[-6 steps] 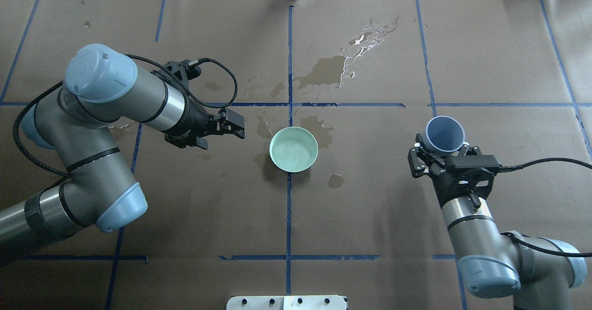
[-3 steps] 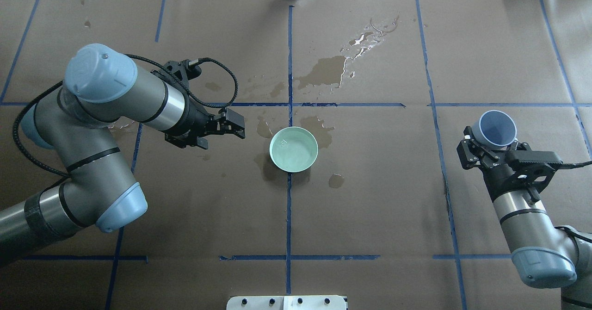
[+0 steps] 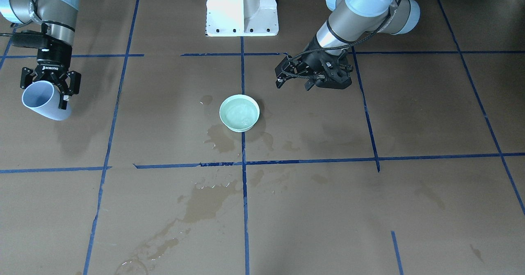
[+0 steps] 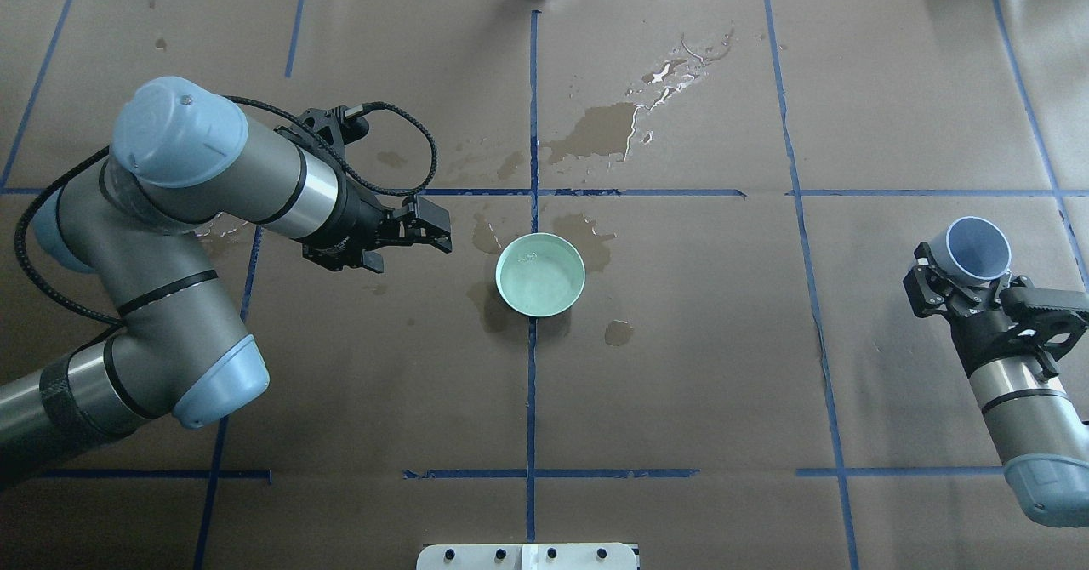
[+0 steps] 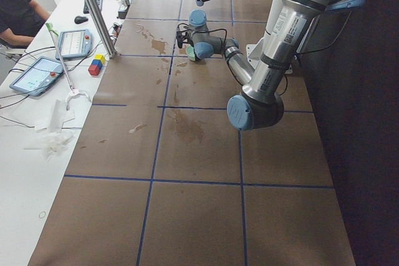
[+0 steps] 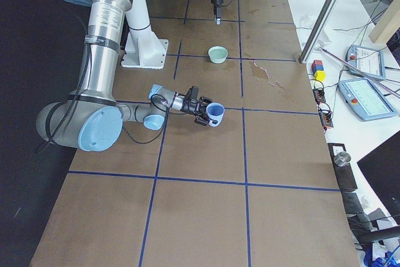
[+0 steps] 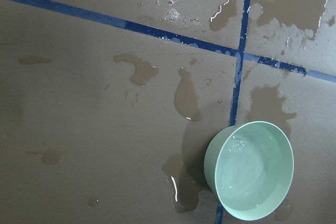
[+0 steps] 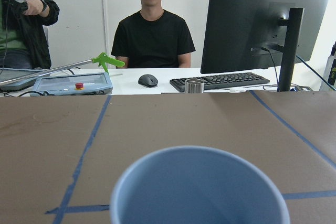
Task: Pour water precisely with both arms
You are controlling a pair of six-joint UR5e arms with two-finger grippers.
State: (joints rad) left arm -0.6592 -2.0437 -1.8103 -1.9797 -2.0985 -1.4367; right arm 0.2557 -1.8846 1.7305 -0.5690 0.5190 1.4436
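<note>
Cup (image 4: 978, 248) sits pinched in right tool (image 4: 970, 279), left tool (image 4: 438, 231) spread, empty.

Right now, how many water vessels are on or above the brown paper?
2: a pale green bowl on the centre tape line, and a light blue cup in the fingers of the right gripper at the right end.

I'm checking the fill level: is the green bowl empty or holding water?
Holding water: rippled, glinting water shows inside the upright green bowl, below the rim.
</note>
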